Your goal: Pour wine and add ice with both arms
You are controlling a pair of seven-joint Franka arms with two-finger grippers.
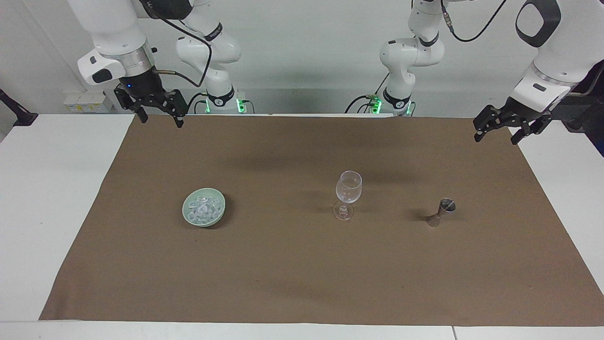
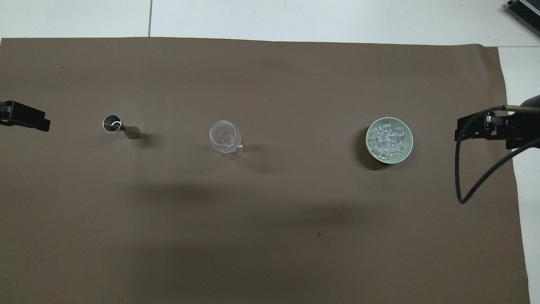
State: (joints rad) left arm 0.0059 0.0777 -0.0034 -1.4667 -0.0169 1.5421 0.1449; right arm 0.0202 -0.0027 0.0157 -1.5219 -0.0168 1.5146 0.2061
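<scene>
Ice (image 1: 204,208) sits heaped in the green bowl (image 1: 189,217) toward my right arm's end of the desk (image 1: 56,189), while my left claw (image 1: 497,132) and right claw (image 1: 159,115) hang spread wide, grasping nothing.

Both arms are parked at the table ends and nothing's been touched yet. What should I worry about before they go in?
1. The wine glass stands on a thin stem between jigger and bowl; a sideways nudge could tip it.
2. The ice is heaped small cubes, likely slippery for the open right gripper.
3. The narrow jigger could topple under the open left gripper.
</scene>
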